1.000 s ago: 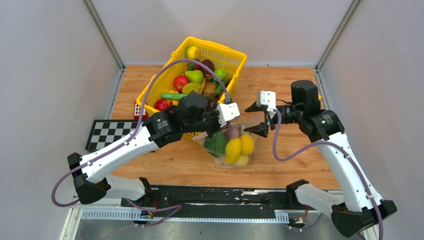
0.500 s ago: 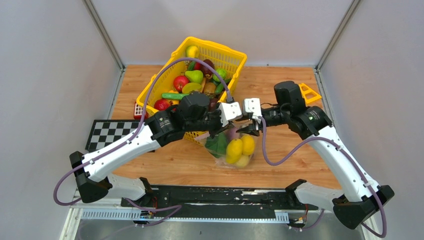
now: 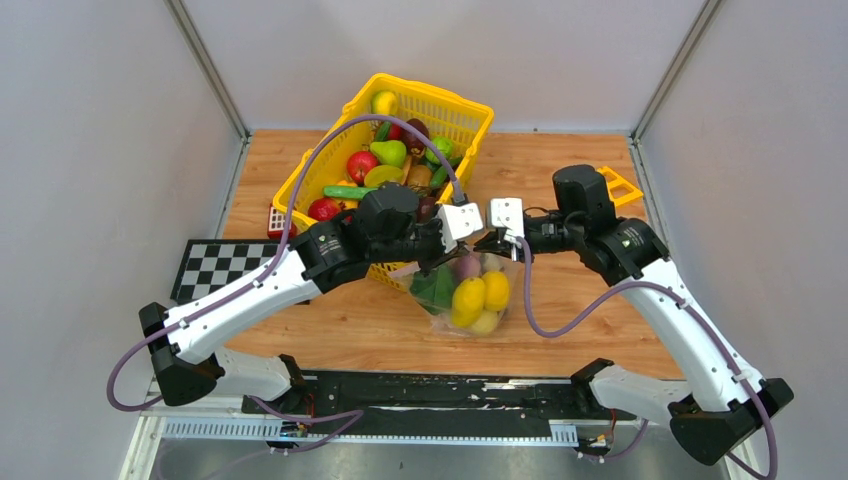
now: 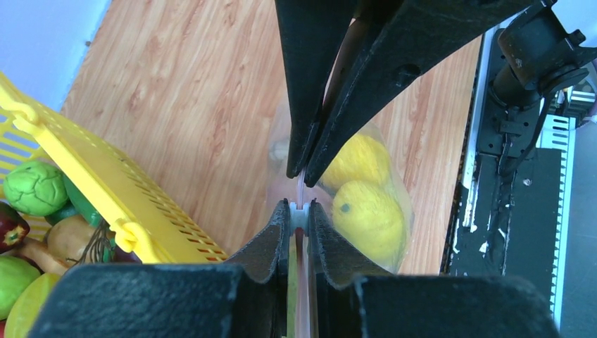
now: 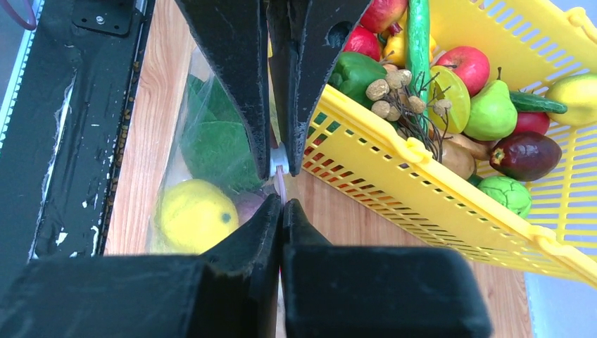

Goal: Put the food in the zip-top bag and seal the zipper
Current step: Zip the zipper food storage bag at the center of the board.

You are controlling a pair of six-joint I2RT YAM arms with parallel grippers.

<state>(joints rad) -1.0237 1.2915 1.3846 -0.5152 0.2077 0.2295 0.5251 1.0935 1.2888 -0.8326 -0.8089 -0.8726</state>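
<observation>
The clear zip-top bag (image 3: 470, 300) stands on the table just in front of the basket. It holds food: yellow lemons (image 3: 467, 298), a green leafy piece (image 3: 432, 287) and a purple piece (image 3: 463, 265). My left gripper (image 4: 299, 211) is shut on the white slider of the pink zipper (image 4: 301, 189) at the bag's mouth. My right gripper (image 5: 281, 204) faces it tip to tip, shut on the zipper strip (image 5: 281, 189). In the top view the two grippers (image 3: 437, 258) (image 3: 495, 243) meet over the bag. The lemons (image 4: 366, 211) bulge beside the strip.
The yellow lattice basket (image 3: 470, 120), full of more toy fruit and vegetables, stands right behind the bag. A checkerboard (image 3: 215, 265) and a small red block (image 3: 278, 220) lie at the left, a yellow triangular piece (image 3: 620, 185) at the right. A black rail (image 3: 430, 395) runs along the near edge.
My right gripper has closed from wide open onto the zipper strip. The left gripper has kept its grip and place.
</observation>
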